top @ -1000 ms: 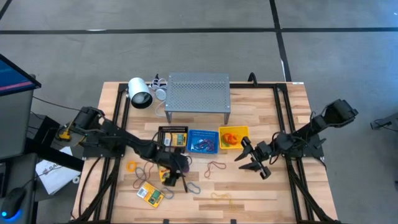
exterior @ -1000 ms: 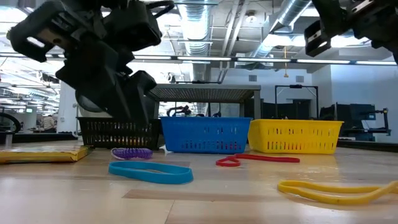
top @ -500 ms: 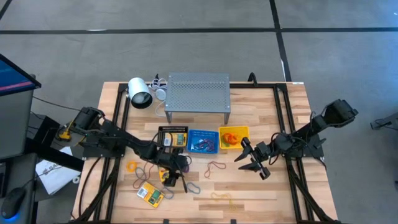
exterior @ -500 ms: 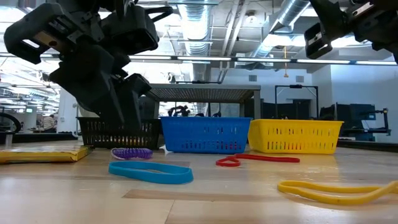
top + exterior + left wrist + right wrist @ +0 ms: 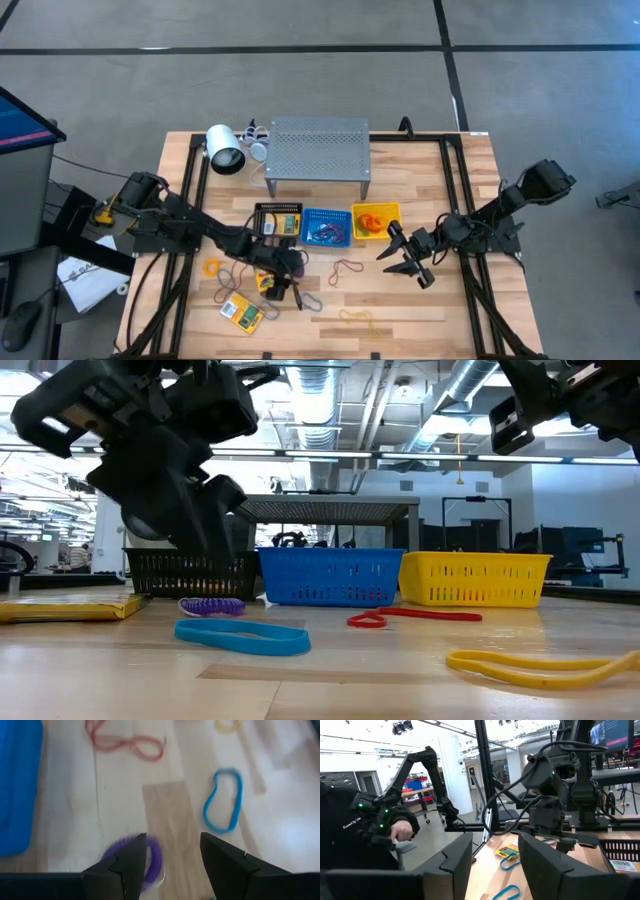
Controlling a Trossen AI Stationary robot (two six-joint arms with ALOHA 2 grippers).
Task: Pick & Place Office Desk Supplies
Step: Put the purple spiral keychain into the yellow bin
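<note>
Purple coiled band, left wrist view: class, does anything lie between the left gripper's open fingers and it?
Nothing visible does. The left gripper hangs open over the purple coiled band, only bare table between; the blue band lies apart.

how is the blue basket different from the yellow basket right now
The blue basket sits in the middle of the row, with the black basket on one side; the yellow basket is at the end nearer the right arm. The blue one holds a tangle of thin bands; the yellow one holds orange pieces. Both are small, slotted plastic and stand upright.
</note>
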